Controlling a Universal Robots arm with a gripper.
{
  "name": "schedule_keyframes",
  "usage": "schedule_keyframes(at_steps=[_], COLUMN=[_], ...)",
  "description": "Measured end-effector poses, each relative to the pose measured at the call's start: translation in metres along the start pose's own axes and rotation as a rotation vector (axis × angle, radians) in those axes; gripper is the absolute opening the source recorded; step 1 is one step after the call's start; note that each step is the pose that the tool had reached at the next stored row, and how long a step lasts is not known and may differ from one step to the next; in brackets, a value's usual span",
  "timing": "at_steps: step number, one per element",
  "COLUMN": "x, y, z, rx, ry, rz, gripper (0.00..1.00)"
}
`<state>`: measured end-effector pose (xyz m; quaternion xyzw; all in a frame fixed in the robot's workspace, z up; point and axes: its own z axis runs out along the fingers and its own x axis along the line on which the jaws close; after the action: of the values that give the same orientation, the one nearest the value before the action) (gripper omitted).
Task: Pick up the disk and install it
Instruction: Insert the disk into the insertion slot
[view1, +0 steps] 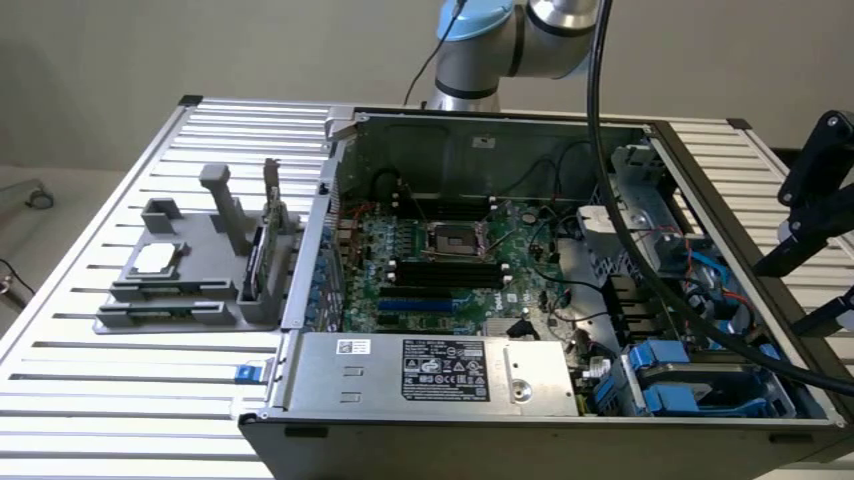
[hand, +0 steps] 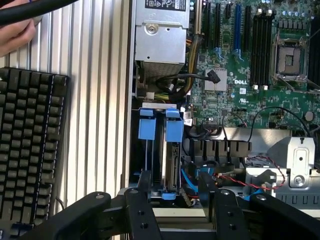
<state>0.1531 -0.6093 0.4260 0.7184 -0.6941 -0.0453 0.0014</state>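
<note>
Gripper fingers stand spread either side of the disk, gripping nothing. The disk sits on edge in the drive bay, blue bracket up, judged seated. Loose wires crowd just beside it. Power supply and motherboard lie beyond

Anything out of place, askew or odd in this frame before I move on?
Nothing looks askew in the case: the disk stands in its bay beside a second blue carrier, with the open pincer close to it. One oddity: a person's hand over the slatted table, near a keyboard.
</note>
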Motion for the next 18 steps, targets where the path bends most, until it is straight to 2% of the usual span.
schedule_keyframes(at_steps=[1, 2, 3, 5, 6, 8, 9, 10, 18], x=[0.0, 0.0, 0.0, 0.0, 0.0, 0.001, 0.001, 0.001, 0.004], y=[0.0001, 0.0002, 0.0002, 0.0007, 0.0011, 0.0023, 0.0031, 0.0038, 0.0059], z=[0.0, 0.0, 0.0, 0.0002, 0.0006, 0.0024, 0.0041, 0.0059, 0.0206], rx=[0.0, 0.0001, 0.0003, 0.001, 0.0019, 0.0051, 0.0069, 0.0082, 0.0104], ry=[0.0, 0.0, 0.0, 0.0002, 0.0001, 0.0001, 0.0003, 0.0004, 0.0003], rz=[0.0, 0.0, 0.0, 0.0, 0.0, 0.0, 0.0, 0.0, -0.001], gripper=[0.49, 0.42, 0.42, 0.29, 0.29, 0.18, 0.18, 0.12, 0.11])
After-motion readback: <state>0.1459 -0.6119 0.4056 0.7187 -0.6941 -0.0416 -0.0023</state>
